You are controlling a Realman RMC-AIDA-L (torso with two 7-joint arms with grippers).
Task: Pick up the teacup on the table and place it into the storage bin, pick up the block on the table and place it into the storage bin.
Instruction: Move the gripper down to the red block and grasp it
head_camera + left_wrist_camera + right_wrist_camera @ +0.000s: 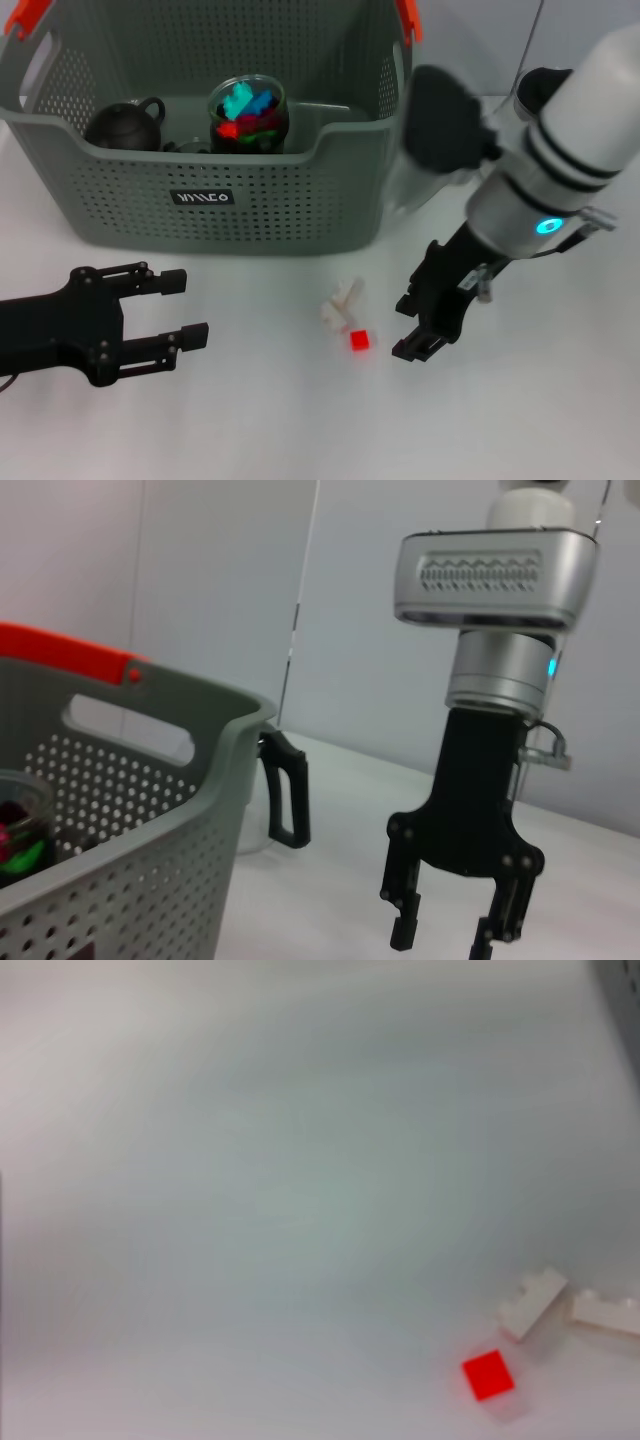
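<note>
Red against the white bench (560,420), the small block (360,341) lies just below centre of the head view, touching or nearly touching a pair of white bricks (342,303) up and to its left. My right pincer (420,325) hangs just to the right of the block, fingers partly open and holding nothing; it looks to be above the bench, not on it. My right wrist view shows the red block at its lower right, so I am not yet centred over it.

My left pincer (185,308) sits at the lower left of the head view, wide and also empty, well apart from the blocks.

Across the top of the frame stands the storage bin (200,215), grey-green and perforated, with orange clips. Inside it I see a dark round teapot-like vessel (125,125) at the left and a clear glass (248,112) full of coloured pieces beside it. No teacup shows on the bench, so I judge the cup step finished and the block step now in hand: the approach before the grasp.

Next I need to slide the right pincer toward the red block until it lies between the fingers, drop low, and close. The white bricks crowd it, so a finger could nudge them or pinch the wrong piece.
</note>
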